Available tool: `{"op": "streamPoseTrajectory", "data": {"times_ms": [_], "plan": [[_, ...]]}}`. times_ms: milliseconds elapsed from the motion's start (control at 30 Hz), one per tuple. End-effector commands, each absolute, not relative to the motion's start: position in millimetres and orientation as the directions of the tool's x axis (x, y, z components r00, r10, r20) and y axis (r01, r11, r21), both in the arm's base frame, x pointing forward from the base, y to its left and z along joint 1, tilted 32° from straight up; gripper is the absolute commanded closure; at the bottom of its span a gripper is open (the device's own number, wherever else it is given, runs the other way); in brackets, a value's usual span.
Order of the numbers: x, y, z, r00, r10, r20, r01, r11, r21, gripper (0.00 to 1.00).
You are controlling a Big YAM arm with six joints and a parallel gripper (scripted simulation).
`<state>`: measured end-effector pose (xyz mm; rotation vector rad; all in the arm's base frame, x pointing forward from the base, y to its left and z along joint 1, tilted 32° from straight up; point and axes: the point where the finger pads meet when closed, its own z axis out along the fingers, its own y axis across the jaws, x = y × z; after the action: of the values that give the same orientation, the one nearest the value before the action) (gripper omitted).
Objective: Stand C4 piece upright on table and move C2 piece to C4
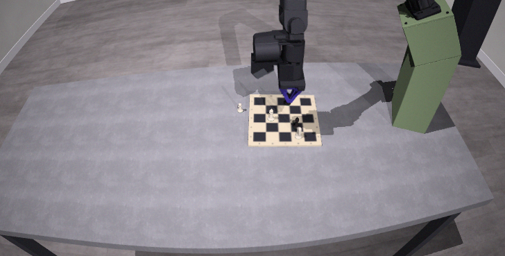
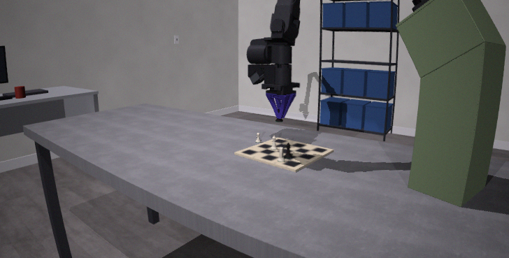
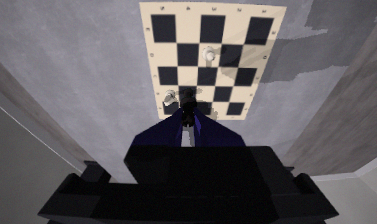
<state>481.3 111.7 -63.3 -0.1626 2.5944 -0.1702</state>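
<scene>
My gripper (image 1: 290, 99) (image 2: 280, 117) (image 3: 188, 111) is shut on a small black piece (image 2: 279, 119) (image 3: 188, 101). It holds the piece well above the far edge of the chessboard (image 1: 282, 143) (image 2: 263, 161) (image 3: 148, 50). A white piece (image 1: 270, 114) (image 2: 273, 143) (image 3: 208, 54) stands upright on the board's left part. A black piece (image 1: 295, 122) (image 2: 288, 150) and a white piece (image 1: 298, 132) (image 2: 280, 154) (image 3: 169, 95) stand close together on its right part. A white pawn (image 1: 240, 107) (image 2: 258, 137) stands upright on the table, left of the board.
A tall green block (image 1: 424, 77) (image 2: 452, 113) stands on the table to the right of the board. A shelf with blue bins (image 2: 356, 63) stands behind the table. A grey desk (image 2: 46, 96) is off to the left.
</scene>
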Motion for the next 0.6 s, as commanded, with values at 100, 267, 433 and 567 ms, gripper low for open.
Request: {"op": "streamPoseTrajectory", "data": {"times_ms": [100, 267, 433, 567], "plan": [[492, 107, -63, -0.845, -0.12, -0.521, -0.052, 0.988, -0.143, 1.0], [497, 106, -75, -0.845, -0.14, -0.517, -0.071, 0.986, -0.151, 1.0], [507, 104, -94, -0.846, -0.14, -0.515, -0.071, 0.986, -0.151, 1.0], [512, 103, -102, -0.846, -0.14, -0.515, -0.071, 0.986, -0.151, 1.0]]}}
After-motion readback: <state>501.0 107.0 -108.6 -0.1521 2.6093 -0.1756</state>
